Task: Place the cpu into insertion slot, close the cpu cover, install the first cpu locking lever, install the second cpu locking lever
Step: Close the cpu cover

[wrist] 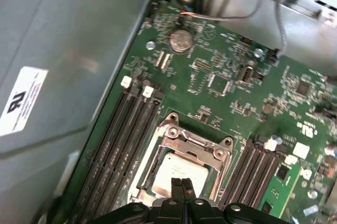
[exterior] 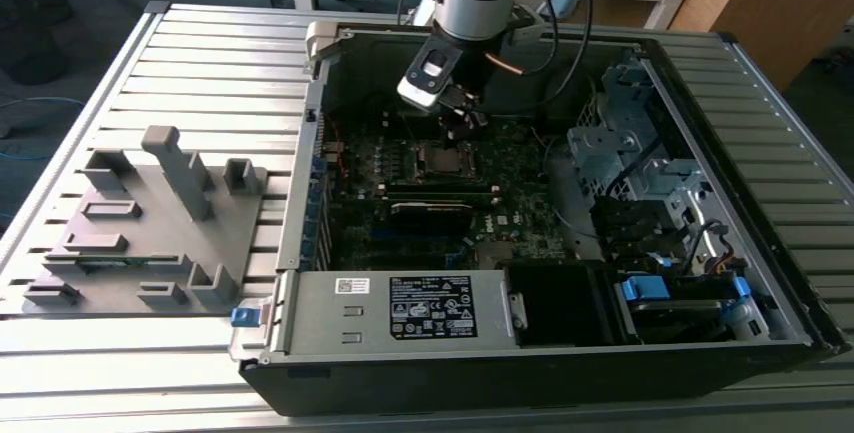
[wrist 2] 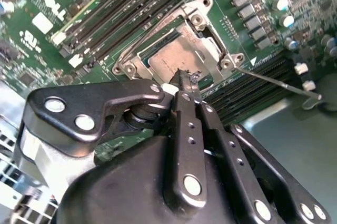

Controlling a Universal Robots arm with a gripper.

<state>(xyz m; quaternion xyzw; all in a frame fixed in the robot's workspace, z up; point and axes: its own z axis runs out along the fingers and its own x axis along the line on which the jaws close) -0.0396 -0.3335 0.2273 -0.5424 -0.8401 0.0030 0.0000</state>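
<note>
On the exterior view's left, a grey plastic rack (exterior: 147,223) stands beside the open computer case (exterior: 534,373), which holds the green board (wrist: 221,60). The chip (wrist: 176,167), square with a dull silver top, lies in its socket (exterior: 439,160), with the metal frame (wrist: 196,140) lying around it. The claw (wrist: 182,184) hangs just above the chip, its tips pressed together and holding nothing.

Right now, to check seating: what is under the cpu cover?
The cpu: its silver top shows through the cut-out of the cover. Its edges and whatever lies beneath are hidden, and the shut gripper covers part of the top.
</note>
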